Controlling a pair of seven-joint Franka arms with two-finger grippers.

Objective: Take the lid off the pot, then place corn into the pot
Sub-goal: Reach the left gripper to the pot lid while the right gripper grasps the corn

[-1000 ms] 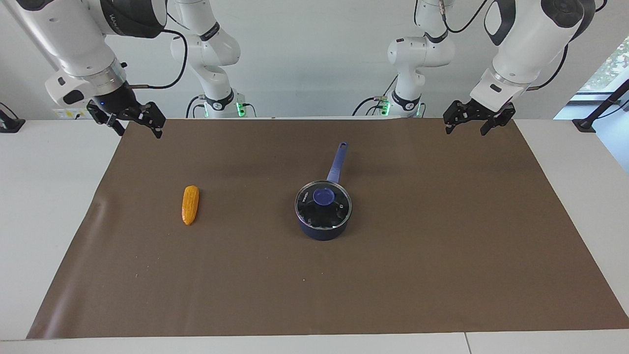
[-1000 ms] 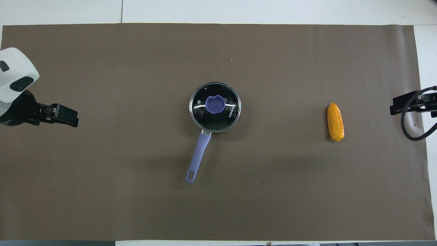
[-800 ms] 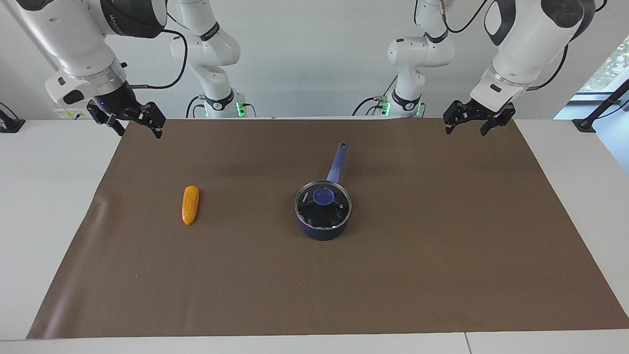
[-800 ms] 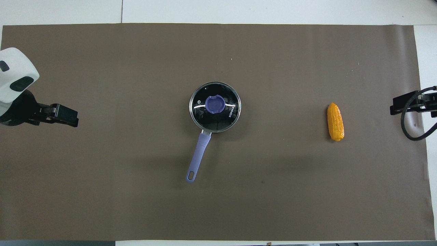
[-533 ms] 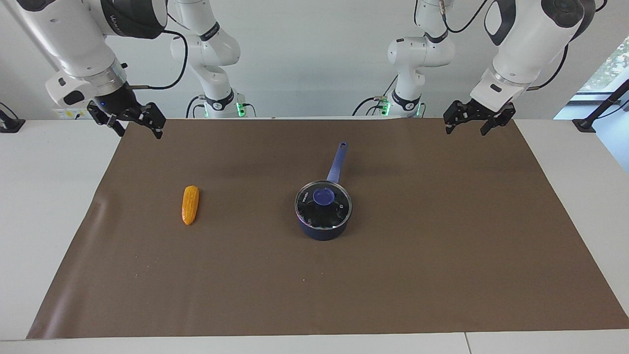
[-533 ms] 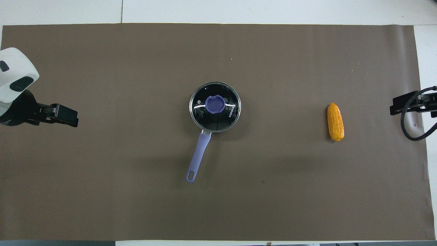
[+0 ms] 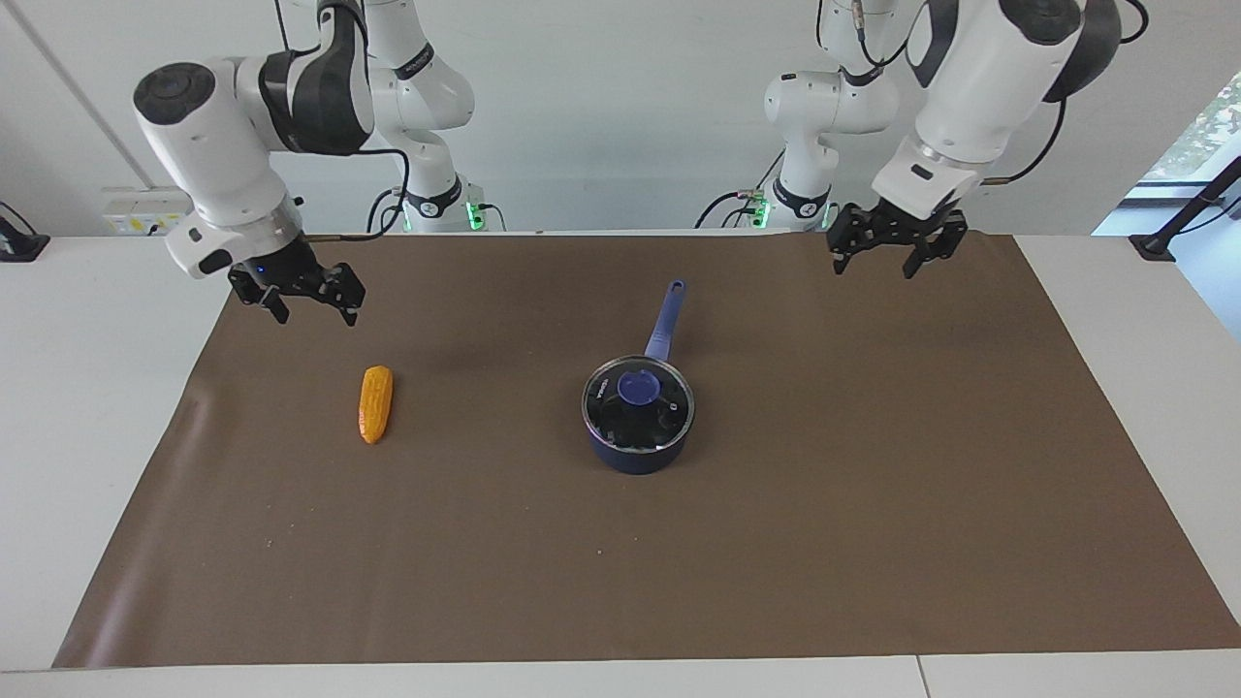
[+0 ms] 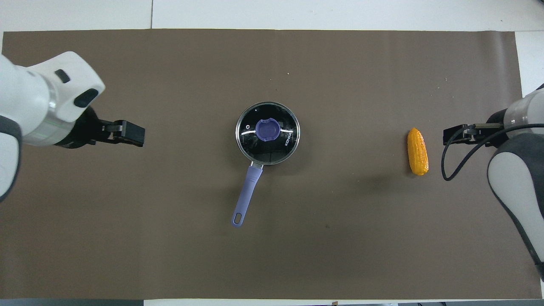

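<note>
Facing view, pot [image 7: 637,441]: on the brown mat [image 7: 873,504], mid-table, its handle pointing toward my bases.
Facing view, lid [image 7: 638,405]: seated on the pot, knob up, so step 1 is not done.
Facing view, corn [image 7: 375,402]: lying on the mat, well apart from the pot, toward my right arm's end.
Facing view, right gripper [image 7: 312,304]: in the air over the mat near the corn, jaws spread, holding nothing.
Facing view, left gripper [image 7: 877,256]: in the air over the mat on my left, jaws parted, empty.
Overhead view, lid [image 8: 280,146]: covers the pot's mouth fully.
Overhead view, corn [image 8: 417,151]: untouched, my right gripper [image 8: 451,136] just beside it.
Overhead view, left gripper [image 8: 132,133]: well apart from the pot.
Progress: 0 of 2 steps done; lid lift and corn drop both remain.
</note>
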